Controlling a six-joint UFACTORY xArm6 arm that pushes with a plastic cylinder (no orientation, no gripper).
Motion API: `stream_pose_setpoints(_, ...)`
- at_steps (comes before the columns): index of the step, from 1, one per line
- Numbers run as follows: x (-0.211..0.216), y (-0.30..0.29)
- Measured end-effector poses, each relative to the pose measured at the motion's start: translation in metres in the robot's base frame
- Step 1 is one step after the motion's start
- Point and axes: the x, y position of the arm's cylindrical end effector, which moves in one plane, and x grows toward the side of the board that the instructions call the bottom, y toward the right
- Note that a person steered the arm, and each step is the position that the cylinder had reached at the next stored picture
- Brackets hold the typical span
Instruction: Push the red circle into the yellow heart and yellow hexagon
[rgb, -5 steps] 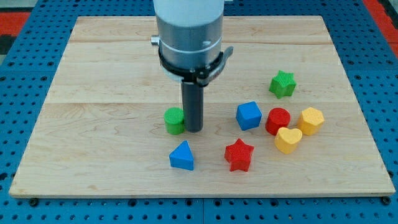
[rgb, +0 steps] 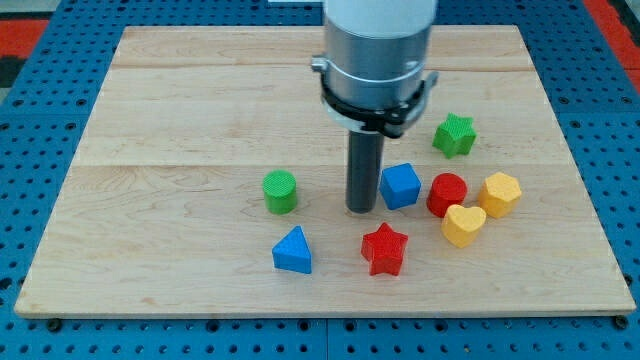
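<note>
The red circle (rgb: 447, 193) stands on the wooden board at the view's right, touching the yellow heart (rgb: 463, 225) below it and close beside the yellow hexagon (rgb: 500, 193) on its right. My tip (rgb: 361, 208) rests on the board just left of the blue cube (rgb: 400, 185), which lies between the tip and the red circle. The tip is well right of the green circle (rgb: 280, 191) and above the red star (rgb: 384, 249).
A green star (rgb: 454, 134) sits above the red circle. A blue triangle (rgb: 293, 250) lies at the lower middle. The wooden board (rgb: 150, 200) is ringed by a blue pegboard.
My tip has moved right, from beside the green circle to just left of the blue cube. No block has shifted.
</note>
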Motion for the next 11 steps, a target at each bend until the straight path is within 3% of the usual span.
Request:
stream_pose_setpoints(1,-0.004,0.036)
stream_pose_setpoints(3,-0.054,0.07)
stream_pose_setpoints(4,-0.041,0.085)
stream_pose_setpoints(6,0.027,0.062)
stream_pose_setpoints(8,-0.028,0.054)
stream_pose_setpoints(10,0.004,0.122)
stream_pose_setpoints(11,0.006,0.118)
